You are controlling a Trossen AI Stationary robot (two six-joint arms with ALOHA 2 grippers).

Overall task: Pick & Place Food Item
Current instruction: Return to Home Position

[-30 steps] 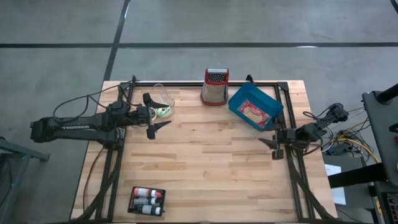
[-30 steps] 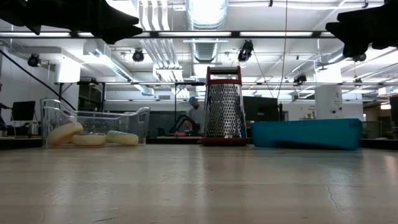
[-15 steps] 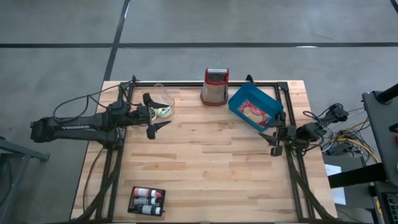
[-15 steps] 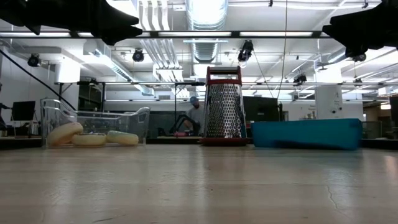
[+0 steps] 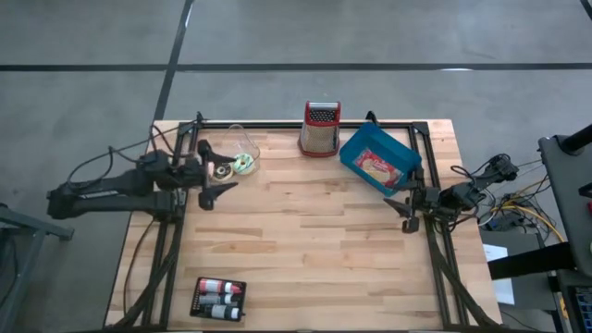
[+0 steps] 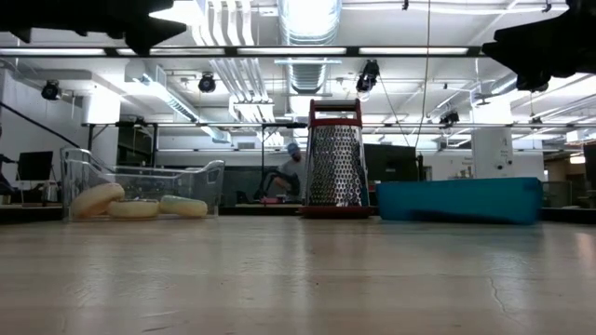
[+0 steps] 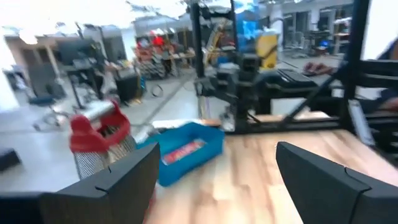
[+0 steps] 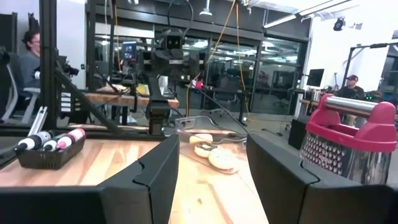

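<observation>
The left pincer (image 5: pixel 214 172) is held over the left side of the counter (image 5: pixel 305 250), just beside the clear bin (image 5: pixel 242 141). Its fingers are spread wide, and nothing is held between them. The right pincer (image 5: pixel 405 211) is held at the right edge of the counter, near the blue bin (image 5: pixel 352 146). It is open too, and nothing is gripped. Donuts (image 5: pixel 242 166) are seen lying inside the clear bin. The red popcorn bag (image 5: pixel 377 168) is laid flat in the blue bin. A grater (image 5: pixel 320 128) is stood upright between the two bins. A black tray (image 5: pixel 202 298) of small bottles is set near a corner on the left arm's side, well apart from the rest.
</observation>
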